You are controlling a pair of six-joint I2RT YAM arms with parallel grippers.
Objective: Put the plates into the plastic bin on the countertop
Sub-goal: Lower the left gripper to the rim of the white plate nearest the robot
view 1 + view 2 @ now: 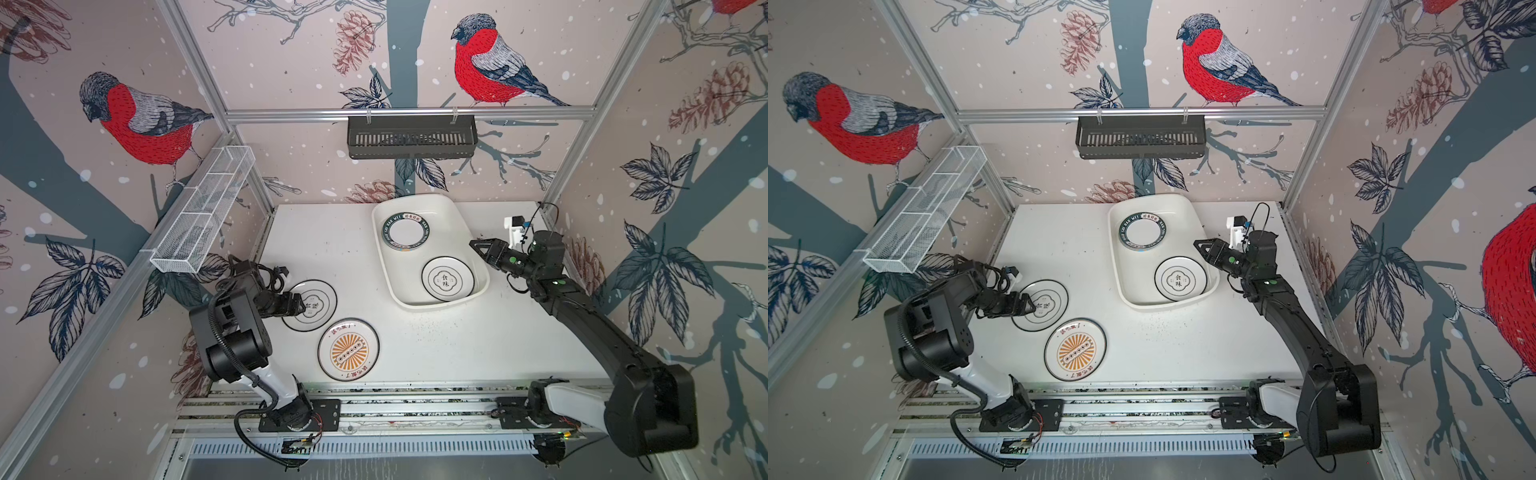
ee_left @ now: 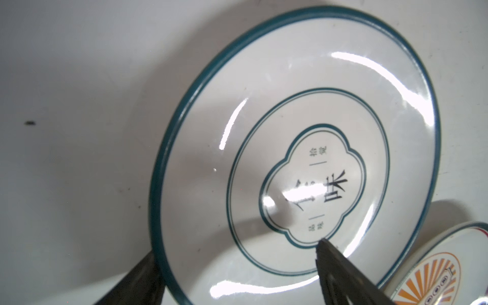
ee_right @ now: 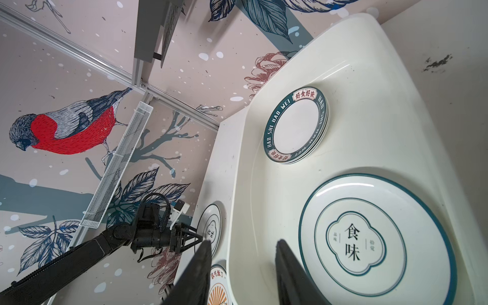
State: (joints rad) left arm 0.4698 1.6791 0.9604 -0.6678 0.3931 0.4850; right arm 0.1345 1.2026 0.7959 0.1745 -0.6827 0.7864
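Two plates lie on the countertop (image 1: 478, 349) at the left: a thin-rimmed one with black characters (image 1: 320, 309) (image 1: 1052, 309) (image 2: 303, 132) and a sunburst one (image 1: 348, 350) (image 1: 1075, 350) (image 2: 435, 277). My left gripper (image 1: 297, 305) (image 1: 1027, 306) (image 2: 236, 248) is open and straddles the thin-rimmed plate's near rim, one finger outside it, the other over its inside. The plastic bin (image 1: 415, 201) (image 1: 1121, 266) (image 3: 356, 79) holds a green-lettered stack (image 1: 402, 232) (image 3: 295, 124) and a thin-rimmed plate (image 1: 448, 278) (image 3: 377, 237). My right gripper (image 1: 476, 245) (image 1: 1200, 245) (image 3: 243, 242) hangs open and empty by the bin's right rim.
A black slatted basket (image 1: 411, 137) hangs on the back wall, above the bin. A white wire-mesh rack (image 1: 203, 212) juts out along the left wall, above my left arm. Aluminium rails (image 1: 415, 407) run along the table's front edge.
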